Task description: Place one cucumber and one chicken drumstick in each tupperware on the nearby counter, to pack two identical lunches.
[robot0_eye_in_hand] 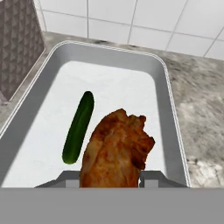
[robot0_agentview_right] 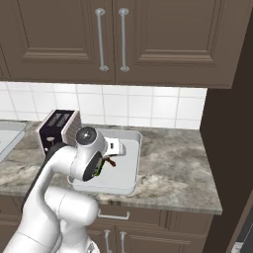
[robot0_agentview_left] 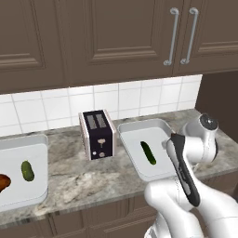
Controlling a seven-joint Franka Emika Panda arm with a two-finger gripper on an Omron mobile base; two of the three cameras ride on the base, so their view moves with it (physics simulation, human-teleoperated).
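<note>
My gripper is shut on a reddish-brown chicken drumstick, which hangs over the near right part of the right tupperware. A long dark green cucumber lies on that tray's floor just left of the drumstick. In the left base view the same cucumber lies in the right tupperware, just left of my arm. The left tupperware holds a stubby light green cucumber and a second drumstick at the picture's edge. From the right, the gripper hovers over the tray.
A dark toaster stands on the marbled counter between the two trays, close to the right tray's left rim. White tiles back the counter, with dark wall cabinets above. Bare counter stretches right of the tray to a dark tall panel.
</note>
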